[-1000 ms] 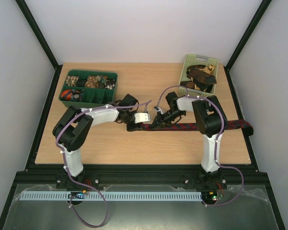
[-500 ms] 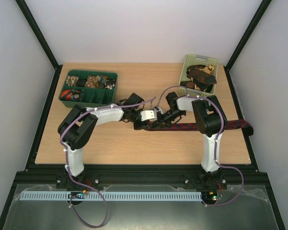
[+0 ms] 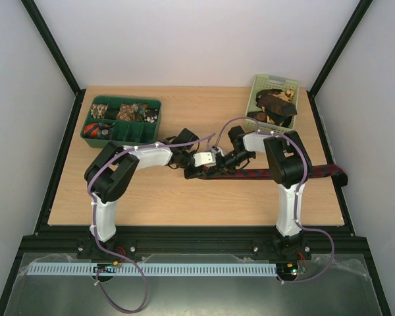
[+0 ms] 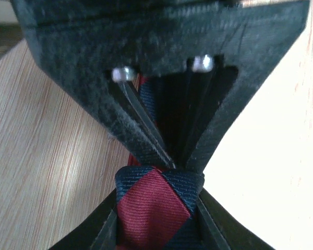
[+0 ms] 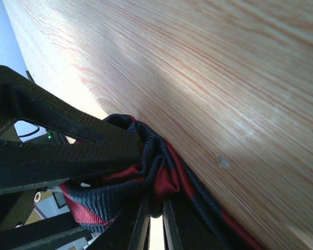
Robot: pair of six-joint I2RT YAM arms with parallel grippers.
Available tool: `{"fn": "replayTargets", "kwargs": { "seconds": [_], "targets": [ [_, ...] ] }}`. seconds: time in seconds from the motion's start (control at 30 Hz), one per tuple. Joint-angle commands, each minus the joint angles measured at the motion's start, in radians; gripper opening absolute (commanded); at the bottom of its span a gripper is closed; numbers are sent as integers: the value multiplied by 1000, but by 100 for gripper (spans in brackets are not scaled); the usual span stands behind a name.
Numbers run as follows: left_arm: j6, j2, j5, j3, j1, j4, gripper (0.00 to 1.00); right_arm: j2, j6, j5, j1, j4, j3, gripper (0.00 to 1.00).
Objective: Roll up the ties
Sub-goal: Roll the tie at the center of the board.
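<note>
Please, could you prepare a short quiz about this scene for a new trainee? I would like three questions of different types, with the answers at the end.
1. True or false: the basket at the far right has dark fabric in it.
2. Of the left gripper and the right gripper, how many are shut on the tie? A. none B. one C. both
3. Fill in: the tray stands at the far ____ corner of the table.

Key: 1 true; 2 C; 3 left.
</note>
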State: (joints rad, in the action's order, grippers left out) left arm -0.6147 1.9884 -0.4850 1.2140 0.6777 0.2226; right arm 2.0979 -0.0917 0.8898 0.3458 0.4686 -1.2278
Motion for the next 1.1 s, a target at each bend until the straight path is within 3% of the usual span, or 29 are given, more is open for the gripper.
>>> {"fn": "replayTargets", "kwargs": {
  "seconds": [0.0,0.3,0.47,0.7,0.93,1.07],
  "targets": [
    [-19,56,122,14,12,62,31,-8,6,-51,-8,57,13,13],
    [-47,53,192,36,15,144,30,-57,49,48,-44,139,4,31],
    [-43,61,203,38,24,145,30,-80,-71,143,-44,29,46,39],
    [-42,60,203,36,26,139,31,-98,-237,154,-43,-158,108,37],
    [-39,64,200,38,28,137,31,-81,-295,137,-40,-239,122,27],
    [-40,65,198,39,28,139,31,-53,-289,118,-38,-235,111,27]
  ]
}}
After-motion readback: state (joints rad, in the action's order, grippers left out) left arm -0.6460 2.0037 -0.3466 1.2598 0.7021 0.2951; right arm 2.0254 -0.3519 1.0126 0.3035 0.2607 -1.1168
